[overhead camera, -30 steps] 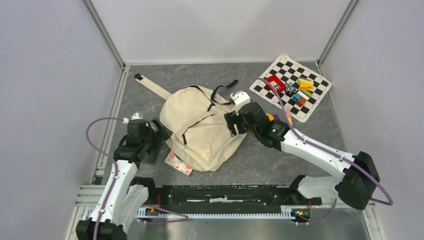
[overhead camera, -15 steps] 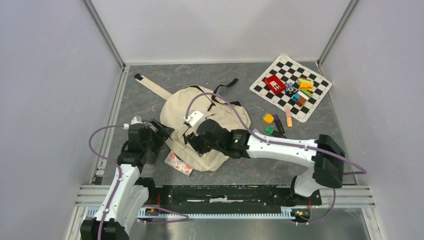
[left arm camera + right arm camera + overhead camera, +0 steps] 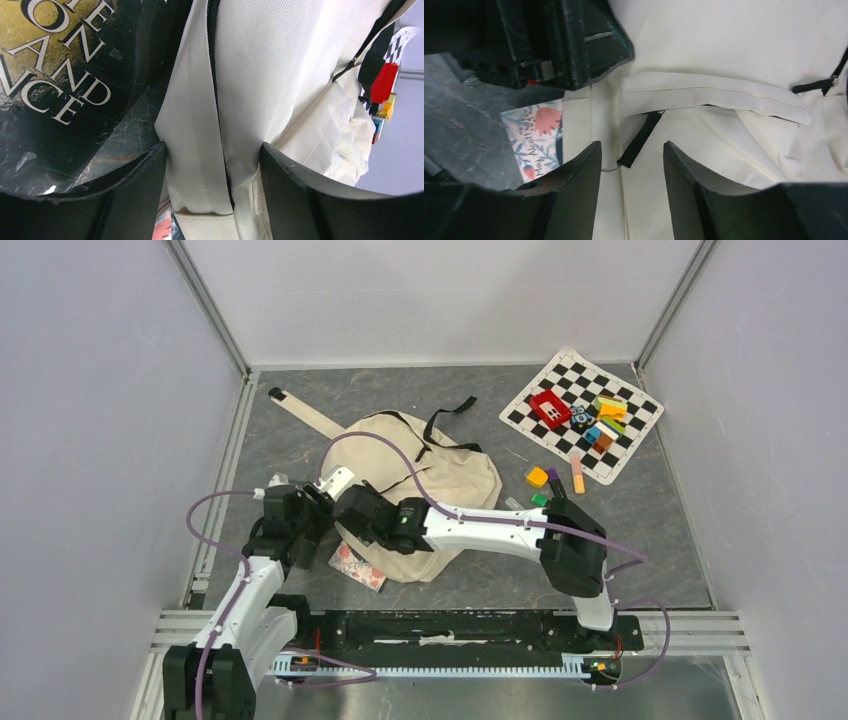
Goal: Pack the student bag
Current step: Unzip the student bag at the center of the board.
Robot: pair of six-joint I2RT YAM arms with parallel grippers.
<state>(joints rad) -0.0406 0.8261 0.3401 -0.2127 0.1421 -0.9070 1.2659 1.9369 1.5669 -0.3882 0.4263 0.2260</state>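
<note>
The student bag [image 3: 445,485], a cream canvas backpack, lies flat in the middle of the table. My left gripper [image 3: 212,150] is at the bag's left edge, and a fold of cream fabric with a black zipper seam lies between its still-open, closing fingers. My right arm reaches across the bag to that same edge. My right gripper [image 3: 631,147] is open just above the canvas, with a black zipper pull [image 3: 639,140] lying between its fingertips. In the right wrist view the left gripper's black body [image 3: 549,45] sits close ahead.
A floral paperback [image 3: 357,567] pokes out from under the bag's near left corner. A dark book with gold lettering [image 3: 45,75] lies beside the left gripper. A checkered mat [image 3: 640,430] with coloured blocks is at the back right, and small coloured items [image 3: 545,485] lie beside the bag.
My right arm has swung left across the bag from its right side to its left edge, its jaws narrowing. My left gripper has narrowed from wide open around the bag's fabric.
</note>
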